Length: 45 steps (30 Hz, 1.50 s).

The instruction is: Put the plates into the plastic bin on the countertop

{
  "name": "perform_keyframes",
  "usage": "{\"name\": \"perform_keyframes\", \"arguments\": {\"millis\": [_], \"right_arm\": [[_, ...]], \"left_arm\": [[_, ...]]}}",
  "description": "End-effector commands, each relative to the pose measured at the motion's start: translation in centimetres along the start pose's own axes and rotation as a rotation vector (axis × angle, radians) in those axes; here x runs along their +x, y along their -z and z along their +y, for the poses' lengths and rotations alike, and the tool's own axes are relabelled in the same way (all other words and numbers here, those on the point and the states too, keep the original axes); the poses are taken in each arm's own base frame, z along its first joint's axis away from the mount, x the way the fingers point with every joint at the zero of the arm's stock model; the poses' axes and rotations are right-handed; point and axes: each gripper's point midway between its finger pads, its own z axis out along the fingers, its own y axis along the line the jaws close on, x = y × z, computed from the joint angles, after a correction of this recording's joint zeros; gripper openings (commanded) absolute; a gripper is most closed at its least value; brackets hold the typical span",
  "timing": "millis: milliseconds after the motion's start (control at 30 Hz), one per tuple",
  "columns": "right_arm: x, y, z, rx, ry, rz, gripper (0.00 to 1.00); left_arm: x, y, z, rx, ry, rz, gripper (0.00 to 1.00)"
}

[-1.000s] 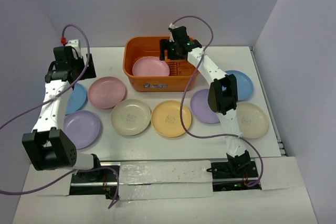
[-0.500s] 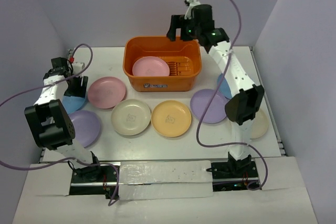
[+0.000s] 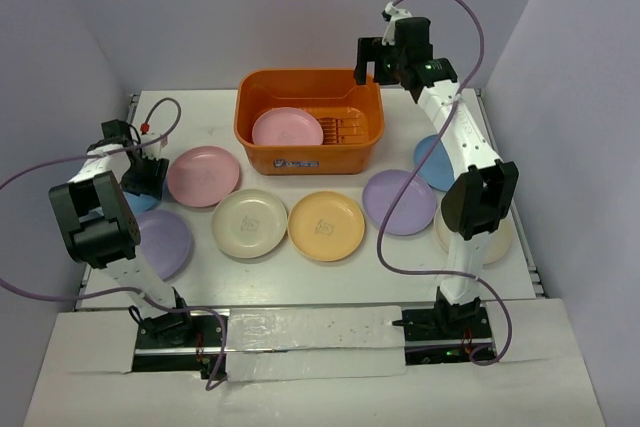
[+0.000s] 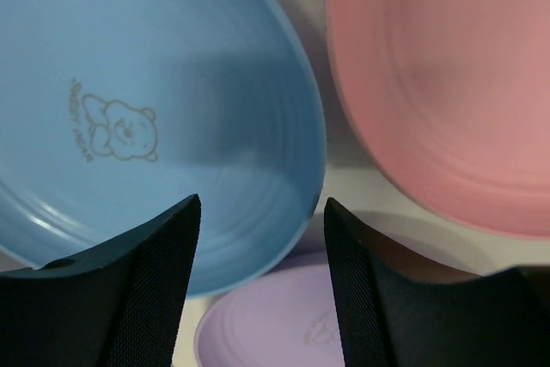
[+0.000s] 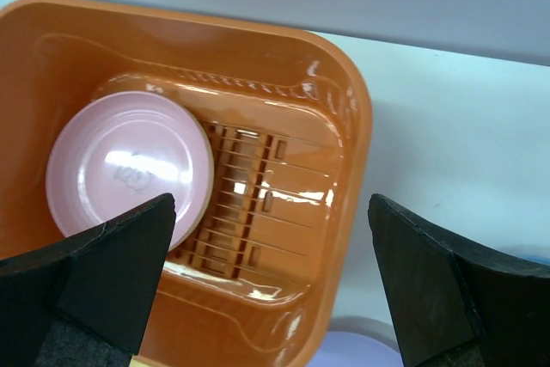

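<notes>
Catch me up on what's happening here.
Two arms are loading plates into the orange bin. One pink plate lies in it so far. The right gripper hangs open and empty above the bin's far right corner. The left gripper is low over the blue plate at the table's left, jaws apart with its rim between them. The other plates, such as the cream plate, lie on the table.
</notes>
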Motion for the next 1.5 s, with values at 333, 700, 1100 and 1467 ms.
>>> {"name": "perform_keyframes", "arguments": {"millis": [333, 700, 1100, 1467], "right_arm": [[-0.3, -0.1, -3.4, 0.099, 0.044, -0.022, 1.0], [-0.2, 0.2, -3.6, 0.096, 0.031, -0.015, 1.0], [-0.1, 1.6, -6.3, 0.145, -0.047, -0.019, 1.0], [2.7, 6.3, -16.3, 0.36, -0.168, 0.003, 1.0]], "left_arm": [[-0.1, -3.1, 0.4, -0.03, -0.031, -0.029, 0.31], [-5.7, 4.2, 2.1, -0.058, 0.114, -0.15, 0.0], [-22.4, 26.0, -7.6, 0.092, -0.038, -0.836, 0.0], [-27.2, 27.2, -29.9, 0.397, -0.453, -0.92, 0.0]]}}
